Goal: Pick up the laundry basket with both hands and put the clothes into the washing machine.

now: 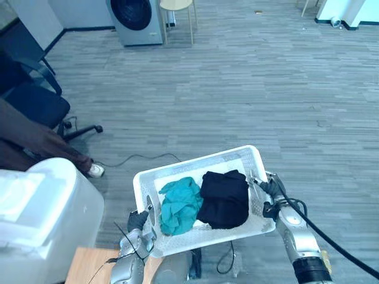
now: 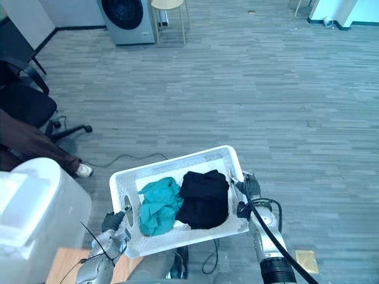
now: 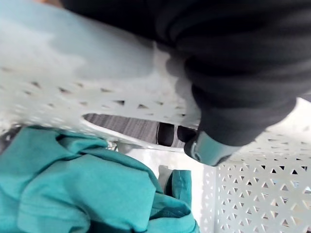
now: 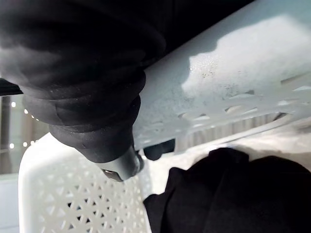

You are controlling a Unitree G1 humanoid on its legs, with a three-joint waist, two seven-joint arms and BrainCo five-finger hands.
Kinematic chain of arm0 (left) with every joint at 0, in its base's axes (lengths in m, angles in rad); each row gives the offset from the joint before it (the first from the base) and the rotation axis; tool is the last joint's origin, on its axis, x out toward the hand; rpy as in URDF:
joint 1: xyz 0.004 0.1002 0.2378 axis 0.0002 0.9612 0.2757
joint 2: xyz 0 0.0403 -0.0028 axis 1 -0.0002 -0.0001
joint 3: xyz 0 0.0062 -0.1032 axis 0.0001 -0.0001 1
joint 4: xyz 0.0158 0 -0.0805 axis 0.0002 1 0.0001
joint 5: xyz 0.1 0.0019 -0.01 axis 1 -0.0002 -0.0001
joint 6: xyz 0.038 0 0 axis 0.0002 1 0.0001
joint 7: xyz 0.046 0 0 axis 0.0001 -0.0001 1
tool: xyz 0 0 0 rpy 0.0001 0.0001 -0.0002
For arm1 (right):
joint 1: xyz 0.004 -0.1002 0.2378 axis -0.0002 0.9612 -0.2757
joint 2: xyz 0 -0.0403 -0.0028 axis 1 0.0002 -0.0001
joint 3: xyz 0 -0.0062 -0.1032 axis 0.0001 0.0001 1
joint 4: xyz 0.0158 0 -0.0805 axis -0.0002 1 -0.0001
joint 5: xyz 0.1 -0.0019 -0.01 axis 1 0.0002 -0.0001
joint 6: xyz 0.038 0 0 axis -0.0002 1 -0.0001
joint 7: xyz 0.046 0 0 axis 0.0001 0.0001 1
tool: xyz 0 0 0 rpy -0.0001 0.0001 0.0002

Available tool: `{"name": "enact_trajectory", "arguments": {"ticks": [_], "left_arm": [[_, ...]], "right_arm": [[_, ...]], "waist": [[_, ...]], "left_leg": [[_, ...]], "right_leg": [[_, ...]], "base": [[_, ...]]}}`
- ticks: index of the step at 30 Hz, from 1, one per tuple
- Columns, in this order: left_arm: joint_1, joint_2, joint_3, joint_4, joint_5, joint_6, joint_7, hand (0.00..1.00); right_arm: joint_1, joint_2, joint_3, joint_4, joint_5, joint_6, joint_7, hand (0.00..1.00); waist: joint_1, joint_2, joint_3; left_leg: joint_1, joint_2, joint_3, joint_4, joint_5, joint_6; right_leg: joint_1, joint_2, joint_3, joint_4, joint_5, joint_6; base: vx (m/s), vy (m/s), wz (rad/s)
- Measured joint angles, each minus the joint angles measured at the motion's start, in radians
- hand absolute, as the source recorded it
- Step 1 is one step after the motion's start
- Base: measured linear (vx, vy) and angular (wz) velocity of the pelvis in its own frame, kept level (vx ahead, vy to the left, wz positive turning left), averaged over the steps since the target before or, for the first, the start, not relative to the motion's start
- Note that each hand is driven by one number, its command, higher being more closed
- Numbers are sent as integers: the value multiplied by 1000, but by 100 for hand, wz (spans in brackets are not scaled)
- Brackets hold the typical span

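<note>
A white perforated laundry basket (image 1: pixel 195 161) hangs in front of me above the floor, held at both short ends. In it lie a teal cloth (image 1: pixel 179 204) on the left and a black cloth (image 1: pixel 225 198) on the right. My left hand (image 1: pixel 139 222) grips the left end; in the left wrist view its dark fingertips (image 3: pixel 167 134) poke through the handle slot above the teal cloth (image 3: pixel 73 184). My right hand (image 1: pixel 269 192) holds the right end, with a fingertip (image 4: pixel 155 149) hooked under the rim beside the black cloth (image 4: pixel 233 189). The washing machine (image 1: pixel 135 21) stands far off at the upper left, its door shut.
A stool (image 1: pixel 177 6) stands right of the washing machine. At the left are a black office chair (image 1: pixel 35 100) and a seated person's leg (image 1: pixel 41 139). A white plastic bin (image 1: pixel 35 213) and a wooden tabletop (image 1: pixel 89 263) sit at the lower left. Grey plank floor stretches ahead.
</note>
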Motion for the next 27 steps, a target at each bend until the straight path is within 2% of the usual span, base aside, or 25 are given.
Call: {"name": "enact_trajectory", "arguments": {"ticks": [1,2,4,5,6,8,9,10,11,12,13,14,15,16,17,18,19,20,21,22,23,24,25,26,27], "left_arm": [[4,15,-2,-1,-4,0,2,100],[9,23,-9,-5,-7,0,3,100],[11,35,-11,-20,-7,0,4,100],[11,41,-12,-41,-7,-1,4,100],[9,47,-13,-48,-7,-1,4,100],[7,65,-27,-50,-10,0,4,100],[7,68,-27,-49,-12,0,4,100],[5,75,-28,-49,-14,0,4,100],[4,84,-28,-45,-16,-1,4,100],[9,99,-29,-39,-16,0,4,100],[15,90,-31,-34,-16,1,4,100],[26,73,-25,-33,-15,4,4,100],[33,66,-26,-33,-15,4,4,100],[45,47,-25,-33,-15,6,4,100],[54,26,-21,-33,-16,8,4,100],[61,17,-17,-33,-16,8,4,100],[75,5,-20,-32,-17,8,1,100],[74,3,-26,-31,-17,9,0,100],[73,3,-25,-31,-17,10,-1,100],[70,3,-25,-31,-17,10,-2,100],[68,2,-25,-32,-19,6,-4,100],[54,-4,-24,-33,-19,6,-5,100],[54,-7,-21,-33,-19,6,-5,100],[53,-13,-13,-33,-19,7,-5,100],[72,-29,-3,-45,-19,7,-12,100]], "right_arm": [[-2,13,2,13,0,0,0,100],[-2,19,2,25,0,-1,0,100],[-4,25,2,25,0,-8,0,100],[-9,30,1,21,0,-17,-1,100],[-10,33,0,19,0,-23,-1,100],[-10,40,-1,15,0,-18,-1,100],[-10,41,-1,15,0,-16,-1,100],[-10,46,-2,15,0,-15,-1,100],[-9,56,-1,14,0,-13,-1,100],[-1,58,-1,14,0,-4,-2,100],[5,55,-2,15,0,1,-2,100],[21,55,-2,15,-1,3,-2,100],[26,54,-2,14,-1,3,-1,100],[28,36,-2,8,-5,8,0,100],[31,18,2,-10,-6,16,6,100],[37,14,5,-20,-6,20,7,100],[48,14,2,-28,-6,22,8,100],[48,7,-1,-30,-6,22,8,100],[48,6,-1,-36,-6,22,8,100],[51,5,-2,-49,-6,22,5,100],[51,-1,-1,-65,-6,22,4,100],[49,-12,-2,-75,-5,21,1,100],[48,-14,-2,-76,-4,22,-1,100],[48,-13,-1,-75,-4,23,-1,100],[48,-20,1,-74,-4,22,4,100]], "waist": [[-19,-7,7],[-27,0,11],[-55,8,13],[-72,12,16],[-72,12,17],[-80,14,23],[-83,14,23],[-90,12,23],[-97,-5,17],[-100,-9,7],[-105,11,-3],[-108,23,-16],[-109,32,-20],[-104,77,-24],[-84,102,-21],[-73,106,-20],[-60,114,-11],[-57,107,1],[-52,96,6],[-38,85,11],[-22,81,11],[-12,84,13],[-10,84,15],[-11,86,13],[-7,93,5]], "left_leg": [[76,-22,-19,-6,-27,24],[142,-22,-36,-9,-47,36],[217,-18,-82,-50,-48,37],[256,-6,-104,-88,-58,26],[273,-3,-116,-106,-64,17],[344,16,-140,-151,-91,-16],[361,23,-141,-158,-101,-31],[386,29,-145,-173,-117,-51],[419,27,-157,-191,-141,-81],[455,44,-173,-193,-185,-111],[467,70,-186,-178,-208,-126],[435,105,-209,-46,-221,-147],[395,124,-217,62,-216,-155],[294,181,-218,314,-158,-219],[188,226,-214,533,36,-236],[149,244,-208,617,196,-230],[76,274,-217,803,240,-209],[-8,283,-210,947,177,-128],[-45,278,-199,980,144,-104],[-98,272,-167,973,92,-94],[-167,264,-127,883,38,-93],[-218,240,-104,712,6,-110],[-233,226,-96,600,2,-112],[-224,187,-81,294,25,-145],[-194,169,-88,-31,83,-227]], "right_leg": [[-52,-20,4,211,29,-21],[-90,-6,14,340,23,-24],[-149,15,-11,371,15,-35],[-204,22,-42,326,8,-41],[-232,22,-53,289,4,-48],[-286,22,-96,-21,3,-55],[-283,26,-101,-148,25,-55],[-274,34,-97,-353,80,-40],[-244,42,-77,-590,175,-7],[-241,51,-61,-633,217,-31],[-240,75,-62,-602,265,-59],[-239,101,-68,-546,300,-101],[-231,117,-76,-533,304,-107],[-195,168,-99,-529,260,-131],[-146,225,-100,-529,231,-156],[-112,248,-91,-541,212,-165],[-16,284,-87,-587,190,-183],[85,303,-74,-642,176,-195],[128,304,-61,-666,168,-194],[184,300,-41,-700,161,-195],[237,293,-19,-737,145,-198],[273,279,-1,-751,118,-182],[286,270,6,-751,99,-178],[315,245,19,-753,58,-177],[344,241,43,-779,32,-166]], "base": [[497,138,53],[487,106,54],[431,38,58],[420,4,57],[429,-18,37],[499,-48,22],[499,-76,24],[555,-128,33],[587,-191,44],[586,-217,44],[618,-251,46],[528,-228,36],[660,-297,27],[643,-313,-18],[805,-345,-42],[825,-306,-52],[821,-256,-32],[652,-184,-22],[494,-130,-26],[471,-101,-41],[671,-70,-53],[551,-41,-44],[520,44,-31],[516,119,-28],[629,157,-35]]}}
